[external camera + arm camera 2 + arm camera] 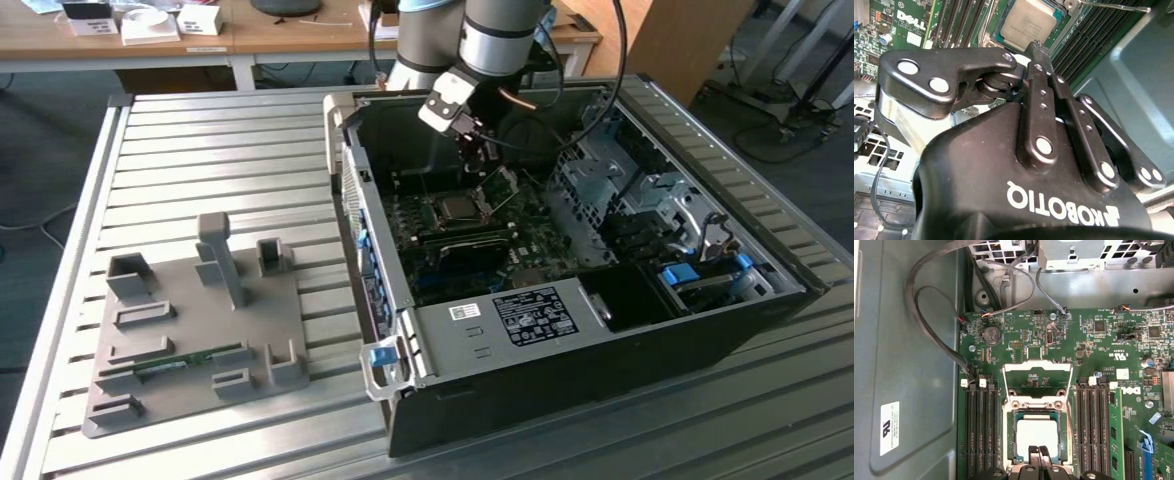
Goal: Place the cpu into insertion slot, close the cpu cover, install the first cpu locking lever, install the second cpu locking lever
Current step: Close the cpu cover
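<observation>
counter [200,150]: ribbed grey metal, bearing open computer case [601,380] and grey holder plate [187,330] | room: wooden counter [267,40] beyond, dark floor [40,150] | chip [1036,435]: seated in socket [1013,420], cover [1038,368] raised | jaws: together, empty, just above chip edge

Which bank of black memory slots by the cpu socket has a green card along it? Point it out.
The bank away from the grey case wall, with the green card upright on its outer side; the other bank adjoins that wall.
</observation>
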Controlling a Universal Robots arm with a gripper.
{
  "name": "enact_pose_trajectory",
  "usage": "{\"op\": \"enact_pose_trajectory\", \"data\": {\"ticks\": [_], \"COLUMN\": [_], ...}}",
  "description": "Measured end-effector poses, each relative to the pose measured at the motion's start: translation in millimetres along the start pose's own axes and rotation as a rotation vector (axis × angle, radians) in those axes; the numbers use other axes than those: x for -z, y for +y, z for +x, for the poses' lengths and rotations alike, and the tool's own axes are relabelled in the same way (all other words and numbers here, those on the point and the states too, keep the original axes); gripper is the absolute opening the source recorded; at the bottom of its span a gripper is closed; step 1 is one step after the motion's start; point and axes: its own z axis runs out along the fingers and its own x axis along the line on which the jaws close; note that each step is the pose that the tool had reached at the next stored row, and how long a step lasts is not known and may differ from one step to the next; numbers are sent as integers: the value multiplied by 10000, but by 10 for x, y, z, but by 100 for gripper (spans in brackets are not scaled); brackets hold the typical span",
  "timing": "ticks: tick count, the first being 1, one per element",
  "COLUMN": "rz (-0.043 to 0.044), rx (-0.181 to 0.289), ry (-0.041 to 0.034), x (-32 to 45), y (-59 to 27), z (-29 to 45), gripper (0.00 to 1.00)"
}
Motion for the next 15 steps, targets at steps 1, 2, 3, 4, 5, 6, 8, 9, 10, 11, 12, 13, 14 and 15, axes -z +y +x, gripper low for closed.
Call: {"op": "enact_pose_trajectory", "data": {"ticks": [1,2,3,4,5,6,8,9,10,11,12,13,14,15], "rz": [-1,-2,-2,-2,0,0,0,0,0,1,1,1,1,1], "rx": [0,0,0,0,-1,0,0,0,1,1,1,0,0,0], "ry": [1,3,4,3,0,1,1,0,0,0,-1,-1,-1,-1], "x": [3,3,3,4,6,6,7,7,7,7,7,7,6,6], "y": [0,0,0,0,0,0,0,0,2,6,13,23,35,48], "z": [0,0,1,0,0,0,0,0,0,0,0,1,1,1], "gripper": [11,11,11,11,11,11,11,11,11,11,11,11,11,11]}}
